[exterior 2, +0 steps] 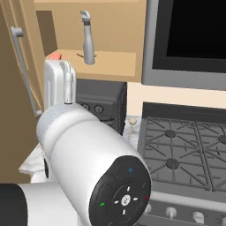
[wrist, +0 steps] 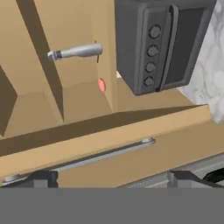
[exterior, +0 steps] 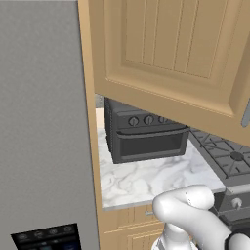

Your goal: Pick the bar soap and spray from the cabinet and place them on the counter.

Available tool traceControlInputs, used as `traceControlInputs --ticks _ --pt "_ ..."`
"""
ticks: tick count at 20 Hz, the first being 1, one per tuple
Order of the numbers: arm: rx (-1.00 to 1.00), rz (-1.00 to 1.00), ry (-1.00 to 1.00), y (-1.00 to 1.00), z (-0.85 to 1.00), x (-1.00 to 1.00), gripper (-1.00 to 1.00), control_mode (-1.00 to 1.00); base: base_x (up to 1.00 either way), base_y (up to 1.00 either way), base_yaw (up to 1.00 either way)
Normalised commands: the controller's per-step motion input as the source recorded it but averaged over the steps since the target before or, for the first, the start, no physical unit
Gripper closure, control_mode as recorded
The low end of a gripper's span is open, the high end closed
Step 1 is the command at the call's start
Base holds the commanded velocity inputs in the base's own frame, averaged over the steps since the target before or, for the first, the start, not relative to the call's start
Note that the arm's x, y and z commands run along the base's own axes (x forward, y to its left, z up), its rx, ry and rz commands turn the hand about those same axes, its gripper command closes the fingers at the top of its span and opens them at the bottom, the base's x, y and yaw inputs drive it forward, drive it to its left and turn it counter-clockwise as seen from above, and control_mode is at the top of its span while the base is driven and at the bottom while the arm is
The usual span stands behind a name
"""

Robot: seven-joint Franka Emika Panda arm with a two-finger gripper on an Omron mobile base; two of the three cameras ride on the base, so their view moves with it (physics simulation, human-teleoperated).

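Observation:
The cabinet (exterior 2: pixel 115 62) stands open, its grooved door (exterior: pixel 171 49) swung out over the counter (exterior: pixel 141 181). On its shelf a grey spray (exterior 2: pixel 88 39) stands upright, and a pink bar soap (exterior 2: pixel 54 56) lies to its left, partly behind my white hand (exterior 2: pixel 56 84). The hand view is rolled, so the spray (wrist: pixel 76 51) runs sideways there and the bar soap (wrist: pixel 101 85) is a small pink spot at the shelf edge. My gripper (wrist: pixel 113 178) is open with nothing between its fingers, short of the shelf and below the door's bar handle (wrist: pixel 100 155).
A dark toaster oven (exterior: pixel 144 136) sits on the counter under the cabinet. The stove top with grates (exterior 2: pixel 185 145) lies to the right, under a microwave (exterior 2: pixel 190 35). A tall grey fridge (exterior: pixel 44 122) walls off the left. The door's handle (exterior 2: pixel 24 70) hangs near my arm.

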Motion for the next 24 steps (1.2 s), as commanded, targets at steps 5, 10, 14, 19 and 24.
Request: traceControlInputs --ticks 5,10,14,19,24 --pt "0.13 0.14 0.00 0.00 0.00 0.00 -1.00 -1.00 0.00 0.00 0.00" --pt "0.04 0.09 0.00 0.01 0.00 0.16 -1.00 -1.00 0.00 0.00 0.00" --pt "0.00 0.01 0.00 0.07 0.00 0.38 -1.00 -1.00 0.00 0.00 0.00" --pt "0.03 0.02 0.00 0.00 0.00 0.40 -1.00 -1.00 0.00 0.00 0.00" --pt "0.07 0.05 0.00 0.00 0.00 0.39 -1.00 -1.00 0.00 0.00 0.00"
